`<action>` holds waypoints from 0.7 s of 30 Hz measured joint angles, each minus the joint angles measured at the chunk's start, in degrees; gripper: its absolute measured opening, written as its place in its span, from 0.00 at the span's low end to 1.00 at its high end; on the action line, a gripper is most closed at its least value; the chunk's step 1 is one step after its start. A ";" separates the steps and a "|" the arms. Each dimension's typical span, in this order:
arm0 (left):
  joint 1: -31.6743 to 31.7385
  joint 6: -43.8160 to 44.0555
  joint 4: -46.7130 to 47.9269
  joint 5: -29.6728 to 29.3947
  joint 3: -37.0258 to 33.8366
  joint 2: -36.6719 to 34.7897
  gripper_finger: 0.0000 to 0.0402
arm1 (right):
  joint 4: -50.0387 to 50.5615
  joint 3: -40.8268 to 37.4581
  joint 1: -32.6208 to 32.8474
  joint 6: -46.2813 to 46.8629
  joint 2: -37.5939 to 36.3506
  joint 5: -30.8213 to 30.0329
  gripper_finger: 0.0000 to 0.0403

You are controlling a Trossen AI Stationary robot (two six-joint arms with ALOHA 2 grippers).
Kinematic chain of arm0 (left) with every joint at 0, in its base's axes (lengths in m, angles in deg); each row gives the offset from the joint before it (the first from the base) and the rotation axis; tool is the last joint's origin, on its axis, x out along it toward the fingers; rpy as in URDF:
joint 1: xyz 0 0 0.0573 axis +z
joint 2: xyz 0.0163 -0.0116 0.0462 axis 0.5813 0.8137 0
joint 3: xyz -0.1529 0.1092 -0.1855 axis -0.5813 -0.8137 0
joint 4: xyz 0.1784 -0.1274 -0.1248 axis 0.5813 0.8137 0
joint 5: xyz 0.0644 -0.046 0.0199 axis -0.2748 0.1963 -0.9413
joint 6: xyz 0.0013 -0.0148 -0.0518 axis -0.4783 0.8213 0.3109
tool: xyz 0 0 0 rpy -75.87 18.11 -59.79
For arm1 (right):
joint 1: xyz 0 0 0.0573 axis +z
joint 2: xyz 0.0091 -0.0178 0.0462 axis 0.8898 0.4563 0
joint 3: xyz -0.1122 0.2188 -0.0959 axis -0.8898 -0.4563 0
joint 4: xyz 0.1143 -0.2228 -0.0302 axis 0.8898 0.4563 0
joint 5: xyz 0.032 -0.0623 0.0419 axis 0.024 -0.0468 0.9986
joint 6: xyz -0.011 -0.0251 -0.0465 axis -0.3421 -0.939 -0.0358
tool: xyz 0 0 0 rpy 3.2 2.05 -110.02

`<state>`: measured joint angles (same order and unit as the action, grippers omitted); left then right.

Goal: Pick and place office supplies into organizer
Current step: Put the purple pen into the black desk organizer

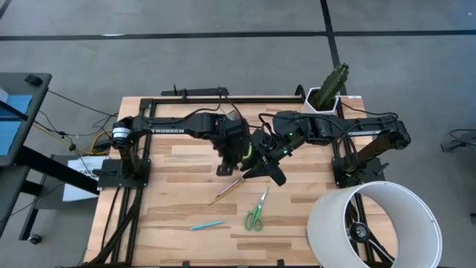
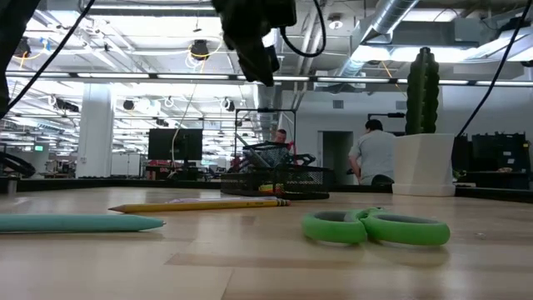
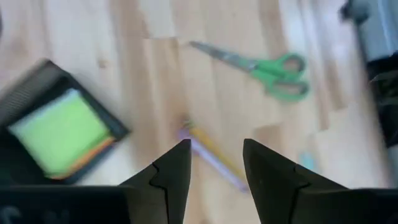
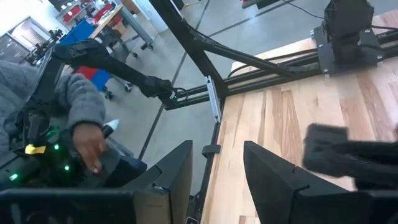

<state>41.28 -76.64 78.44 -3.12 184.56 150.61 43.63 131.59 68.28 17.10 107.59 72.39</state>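
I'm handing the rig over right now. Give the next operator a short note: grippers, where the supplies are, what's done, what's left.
Left gripper: open, empty, hovering over the yellow pencil.
Right gripper: open, empty, raised mid-table beside the left one.
Organizer: under the arms, lime sticky note pad already in its tray.
Still on the table: pencil, purple pen, green scissors, teal pen.
Left: those four.

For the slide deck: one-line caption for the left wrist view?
Left hand, open and empty, above a yellow pencil, between the sticky-note pad and green scissors.
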 joint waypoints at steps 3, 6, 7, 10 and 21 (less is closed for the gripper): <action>-1.34 8.69 -2.66 -1.32 -1.29 0.00 0.35 | -1.64 -0.04 0.29 0.92 0.01 0.99 0.33; -2.33 14.86 -2.97 -4.93 -2.24 0.07 0.35 | -1.15 -0.04 1.34 1.06 0.02 1.75 0.33; -2.60 15.62 -3.24 -5.83 -2.44 0.06 0.35 | -0.69 -0.04 1.71 1.06 0.02 1.88 0.33; -4.00 18.54 -3.25 -10.26 -2.88 0.07 0.35 | -0.62 -0.04 2.95 1.06 0.30 3.08 0.33; -11.09 24.56 -3.38 -27.59 -2.86 -2.91 0.35 | -2.31 -0.02 6.71 -15.00 0.42 15.23 0.33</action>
<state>30.19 -52.08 75.05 -30.71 181.70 147.69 41.31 131.57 74.99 2.11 108.01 87.62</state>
